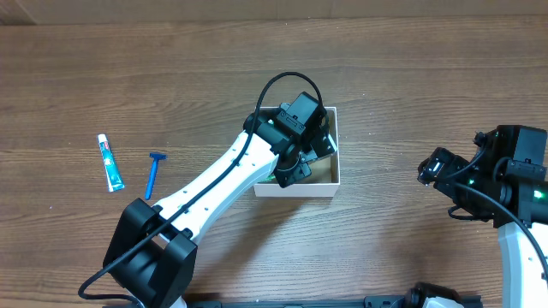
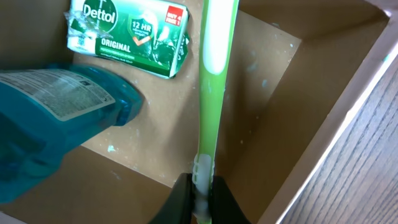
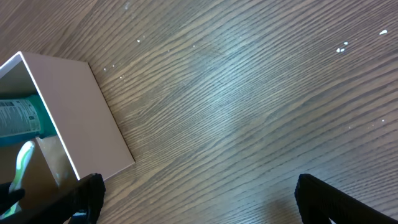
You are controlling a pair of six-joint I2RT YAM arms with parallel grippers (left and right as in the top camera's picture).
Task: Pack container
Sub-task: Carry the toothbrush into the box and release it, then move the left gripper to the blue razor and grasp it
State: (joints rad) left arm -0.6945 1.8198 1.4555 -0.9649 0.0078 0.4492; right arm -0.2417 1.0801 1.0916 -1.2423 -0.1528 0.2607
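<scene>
The left gripper is pinching the near end of a green toothbrush, its two dark fingers pressing close on either side of the handle. The toothbrush is running straight ahead of the gripper, over the brown cardboard floor of the container; whether it is touching that floor cannot be told. The container's thin white wall is rising just to the right of the gripper. Ahead and to the gripper's left, a Dettol soap bar in its green wrapper is lying in the far corner. Nearer on the left, a blue bottle with a printed label is standing upright, close beside the toothbrush handle.

From overhead, the left gripper is reaching down inside the container, whose walls are surrounding it. A toothpaste tube and a blue razor are lying side by side on the wooden table, well apart from this gripper, outside the box.

The right gripper is hanging over bare wood with its fingers spread wide, gripping nothing. The container's outer corner is sitting ahead and to its left, apart from the fingers.
</scene>
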